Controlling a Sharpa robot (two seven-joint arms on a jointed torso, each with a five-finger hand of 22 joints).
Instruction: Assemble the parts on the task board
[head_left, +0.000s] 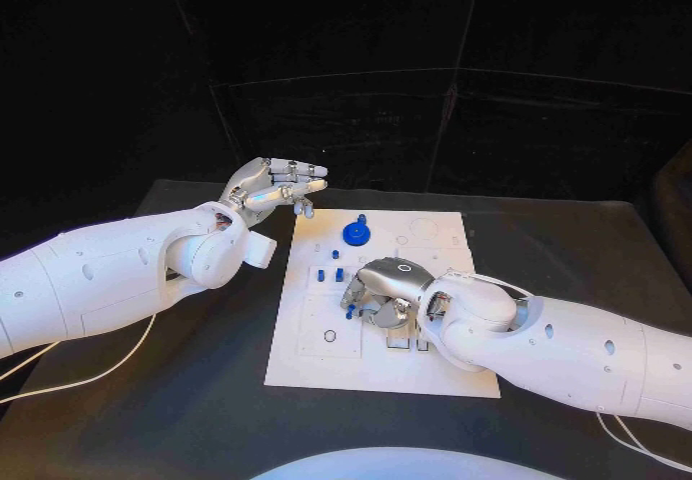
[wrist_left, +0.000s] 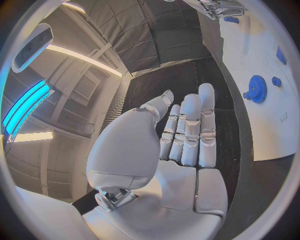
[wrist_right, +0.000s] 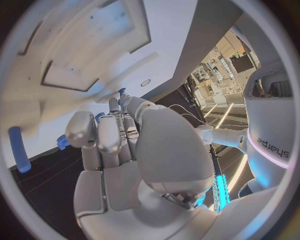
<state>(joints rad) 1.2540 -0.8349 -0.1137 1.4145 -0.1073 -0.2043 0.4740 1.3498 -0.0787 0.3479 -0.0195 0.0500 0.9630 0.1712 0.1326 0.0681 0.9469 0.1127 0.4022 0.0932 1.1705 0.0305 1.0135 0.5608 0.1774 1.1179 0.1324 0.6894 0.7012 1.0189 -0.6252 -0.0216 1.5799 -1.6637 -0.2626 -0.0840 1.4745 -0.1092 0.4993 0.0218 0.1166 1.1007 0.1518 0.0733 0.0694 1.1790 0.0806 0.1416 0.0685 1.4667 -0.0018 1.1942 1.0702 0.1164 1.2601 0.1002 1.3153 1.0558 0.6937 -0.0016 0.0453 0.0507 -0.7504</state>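
Two white arms over a black table (head_left: 173, 400), the white task board (head_left: 325, 365) lying at its middle.

The left arm (head_left: 101, 275) reaches in beside the board's far left corner, its left hand (head_left: 274, 185) raised off the tabletop with fingers straight, side by side and holding nothing. The right arm (head_left: 577, 350) crosses the board's right edge and hides part of it; the right hand (head_left: 382, 290) is bent down over the board's centre, fingers curled under, and whether anything is held cannot be told. A blue gear (head_left: 356, 234) stands near the board's far edge. Small blue pegs (head_left: 329, 273) sit just left of the right hand, with another blue piece (head_left: 411, 345) at the fingertips, partly covered.
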